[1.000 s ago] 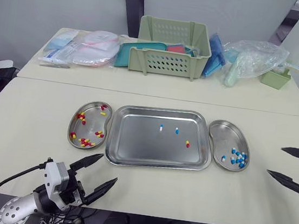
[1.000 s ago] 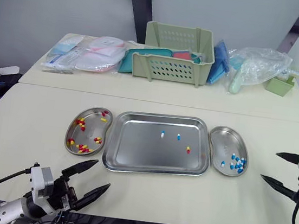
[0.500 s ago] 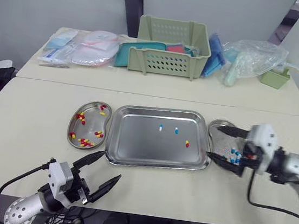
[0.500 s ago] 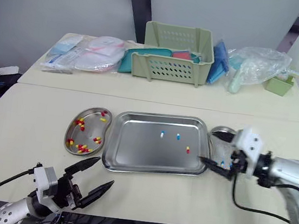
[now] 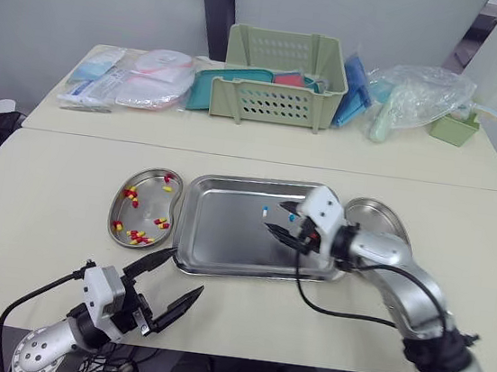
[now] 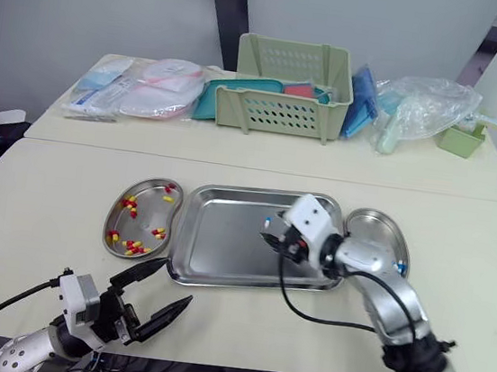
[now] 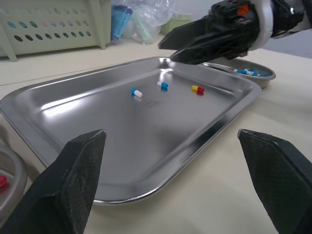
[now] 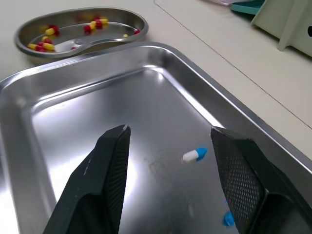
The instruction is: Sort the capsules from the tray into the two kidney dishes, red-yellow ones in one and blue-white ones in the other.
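Your silver tray [image 5: 223,246] carries two blue-white capsules [image 7: 137,92], one red-yellow capsule [image 7: 198,89]; the dish left of it [image 5: 149,206] holds red-yellow, the right dish [image 5: 377,216] blue-white.

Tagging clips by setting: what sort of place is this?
Probably a mock clinical or pharmacy bench: a steel tray, kidney dishes holding capsules, and sealed medical supply packs on the back table.

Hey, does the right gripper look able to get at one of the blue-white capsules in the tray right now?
Probably yes. The right gripper is open over the tray, and a blue-white capsule lies bare just ahead of it, with nothing in the way.
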